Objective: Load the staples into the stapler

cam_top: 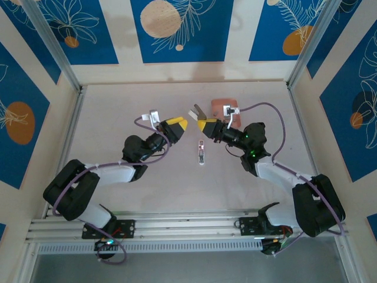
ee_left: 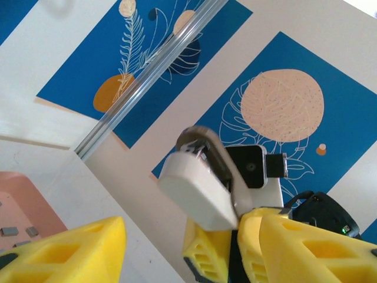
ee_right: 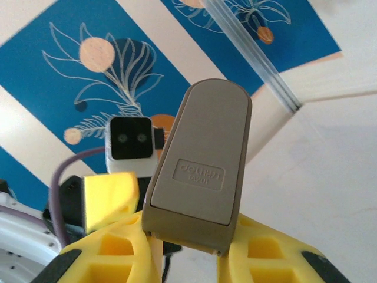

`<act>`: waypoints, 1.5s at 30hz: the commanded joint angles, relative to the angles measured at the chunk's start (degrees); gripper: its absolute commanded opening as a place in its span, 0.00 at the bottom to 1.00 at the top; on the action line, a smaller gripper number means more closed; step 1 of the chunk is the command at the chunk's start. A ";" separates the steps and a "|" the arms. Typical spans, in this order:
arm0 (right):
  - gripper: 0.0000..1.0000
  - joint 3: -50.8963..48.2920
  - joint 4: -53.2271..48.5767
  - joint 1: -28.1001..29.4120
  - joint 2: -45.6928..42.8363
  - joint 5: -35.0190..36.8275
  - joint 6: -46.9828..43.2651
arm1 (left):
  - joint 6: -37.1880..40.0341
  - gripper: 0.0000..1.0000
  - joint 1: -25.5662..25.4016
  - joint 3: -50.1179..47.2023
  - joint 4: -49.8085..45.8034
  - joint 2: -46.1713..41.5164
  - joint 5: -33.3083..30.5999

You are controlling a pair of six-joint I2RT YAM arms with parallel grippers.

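Note:
The stapler [ee_right: 200, 159] is a small grey-beige one with an embossed label, standing upright in my right gripper [ee_right: 194, 242], which is shut on its lower end. From above, the right gripper [cam_top: 200, 122] holds the stapler [cam_top: 193, 111] raised over the middle of the table. My left gripper [cam_top: 178, 125] faces it from the left, a short gap away, open and empty. In the left wrist view the stapler [ee_left: 197, 191] shows between the left gripper's [ee_left: 188, 250] spread yellow fingers. A slim white-edged thing with red and grey parts lies on the table just in front of both grippers.
A salmon-pink tray [cam_top: 221, 106] sits on the table behind the right gripper. In the left wrist view the tray [ee_left: 23, 203] carries small grey bits [ee_left: 10, 232]. Blue patterned walls and aluminium posts enclose the table on three sides.

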 commanded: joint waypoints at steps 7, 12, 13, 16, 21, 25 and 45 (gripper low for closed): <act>0.00 3.67 7.69 1.22 2.51 -4.46 4.01 | 2.65 0.61 -1.59 3.96 3.68 -1.49 1.72; 0.00 4.13 9.05 2.28 3.32 -5.48 4.21 | 2.59 0.61 -1.66 3.88 3.65 -2.10 -0.21; 0.00 4.21 9.46 2.42 3.55 -5.66 4.28 | 2.59 0.61 -1.70 3.92 3.65 -2.11 -0.25; 0.00 4.57 9.79 2.86 3.93 -6.06 4.49 | 2.70 0.58 -1.70 4.52 3.69 -2.19 0.32; 0.00 4.86 10.77 3.26 4.58 -6.39 4.92 | 2.85 0.50 -1.74 5.79 3.69 -2.28 2.11; 0.00 4.99 10.95 3.48 4.75 -6.65 4.90 | 3.01 0.44 -1.91 5.86 3.70 -2.67 2.23; 0.21 3.22 8.30 3.38 3.80 -5.76 4.42 | 6.17 0.04 -1.99 5.31 3.65 -3.84 3.18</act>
